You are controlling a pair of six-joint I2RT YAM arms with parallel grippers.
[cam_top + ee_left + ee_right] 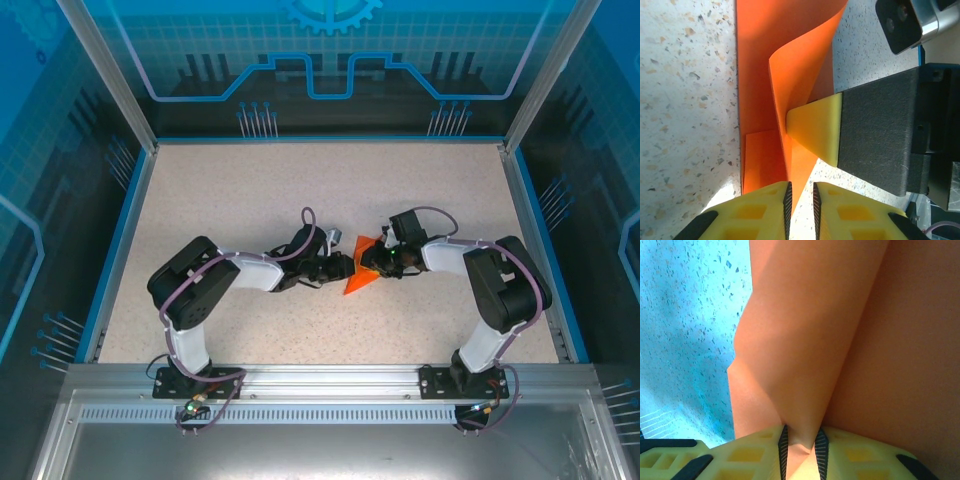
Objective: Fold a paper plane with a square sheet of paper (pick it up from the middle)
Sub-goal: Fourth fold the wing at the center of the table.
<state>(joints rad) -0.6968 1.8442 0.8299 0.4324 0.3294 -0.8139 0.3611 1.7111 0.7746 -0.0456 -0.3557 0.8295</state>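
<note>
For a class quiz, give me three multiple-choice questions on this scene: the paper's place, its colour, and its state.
1. Where is the paper? A far left corner; B middle of the table; C near right corner.
2. Its colour? A orange; B green; C white.
3. Its state? A wholly flat; B partly curled up; C crumpled ball.
Answers: B, the top view shows it mid-table; A, it is bright orange in every view; B, the left wrist view shows part of it arching up off the table.
</note>
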